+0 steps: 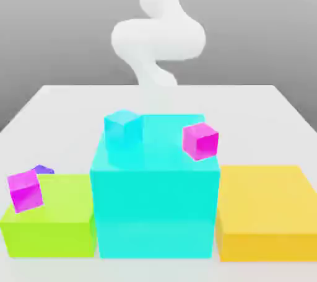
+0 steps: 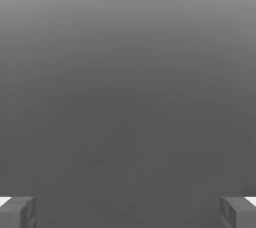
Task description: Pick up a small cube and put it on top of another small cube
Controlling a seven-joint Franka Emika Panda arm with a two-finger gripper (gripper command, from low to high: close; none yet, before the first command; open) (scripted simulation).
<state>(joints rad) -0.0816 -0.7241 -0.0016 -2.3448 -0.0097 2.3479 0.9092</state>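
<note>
A small cyan cube (image 1: pixel 122 129) sits on the big cyan block (image 1: pixel 155 206), toward the exterior view's left. A small magenta cube (image 1: pixel 200 141) rests at that block's right top edge. Another magenta cube (image 1: pixel 25 191) lies tilted on the green block (image 1: pixel 52 225), with a small purple cube (image 1: pixel 43 170) just behind it. My white arm (image 1: pixel 156 36) rises behind the cyan block. In the hand view my gripper (image 2: pixel 128 212) is open, its fingertips (image 2: pixel 17 212) far apart with only grey background between them.
A low yellow block (image 1: pixel 266 212) stands to the exterior view's right of the cyan block. All three blocks sit in a row near the front edge of the white table (image 1: pixel 272 107), which stretches back behind them.
</note>
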